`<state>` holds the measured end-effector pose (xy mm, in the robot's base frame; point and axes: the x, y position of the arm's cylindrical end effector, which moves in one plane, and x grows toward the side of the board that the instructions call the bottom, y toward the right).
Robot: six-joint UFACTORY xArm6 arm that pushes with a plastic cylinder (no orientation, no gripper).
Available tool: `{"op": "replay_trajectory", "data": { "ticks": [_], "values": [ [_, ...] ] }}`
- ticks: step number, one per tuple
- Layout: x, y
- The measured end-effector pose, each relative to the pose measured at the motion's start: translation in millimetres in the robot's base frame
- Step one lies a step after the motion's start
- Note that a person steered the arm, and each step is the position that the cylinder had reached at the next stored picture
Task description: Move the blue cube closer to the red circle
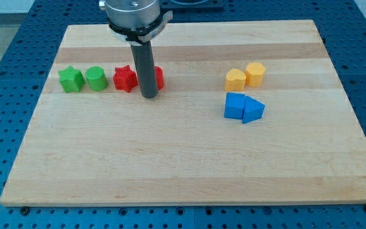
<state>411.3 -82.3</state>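
The blue cube (235,105) lies right of the board's middle, touching a blue triangle (254,111) on its right. The red circle (158,78) is at the upper middle, mostly hidden behind my rod. A red star (124,79) sits just left of it. My tip (149,96) rests on the board directly in front of the red circle, between it and the red star, far to the left of the blue cube.
A green star (71,79) and a green cylinder (96,78) stand at the upper left. A yellow heart-like block (235,79) and a yellow hexagonal block (255,74) stand above the blue pair. The wooden board (183,165) ends at a blue pegboard table.
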Motion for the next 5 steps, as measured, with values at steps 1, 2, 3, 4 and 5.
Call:
{"op": "replay_trajectory", "data": {
  "ticks": [1, 2, 3, 4, 5],
  "values": [
    [2, 0],
    [22, 3],
    [44, 14],
    [63, 46],
    [69, 98]
  ]
}}
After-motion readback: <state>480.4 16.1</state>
